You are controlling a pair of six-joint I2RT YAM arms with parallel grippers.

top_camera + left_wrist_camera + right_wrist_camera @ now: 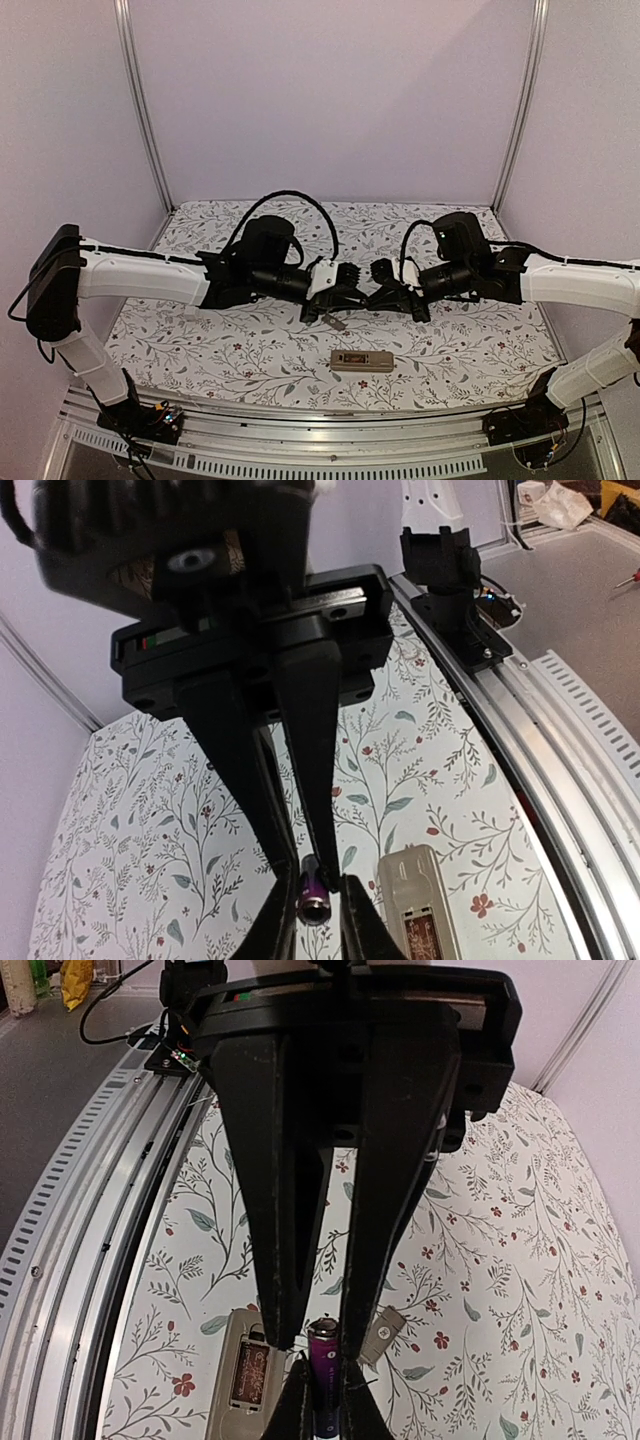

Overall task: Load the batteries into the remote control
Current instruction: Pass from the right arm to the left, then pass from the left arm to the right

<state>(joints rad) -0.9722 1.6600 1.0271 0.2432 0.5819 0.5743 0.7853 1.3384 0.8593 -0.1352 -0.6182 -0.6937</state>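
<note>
The right gripper point(312, 1340) is clamped on 1 battery point(322, 1358) in mid-air. The left gripper point(308, 868) has its jaws narrowly about the battery's other end; whether they grip it is unclear. The remote point(362, 361) lies on the table point(200, 340) below.

No legible text, brand or number appears anywhere. Reddish marks inside the flat beige plastic remote control point(362, 361), at six o'clock in the overhead view, are too small to read, as is the wrap on the small black cylindrical battery with a purple band point(325, 1355).
</note>
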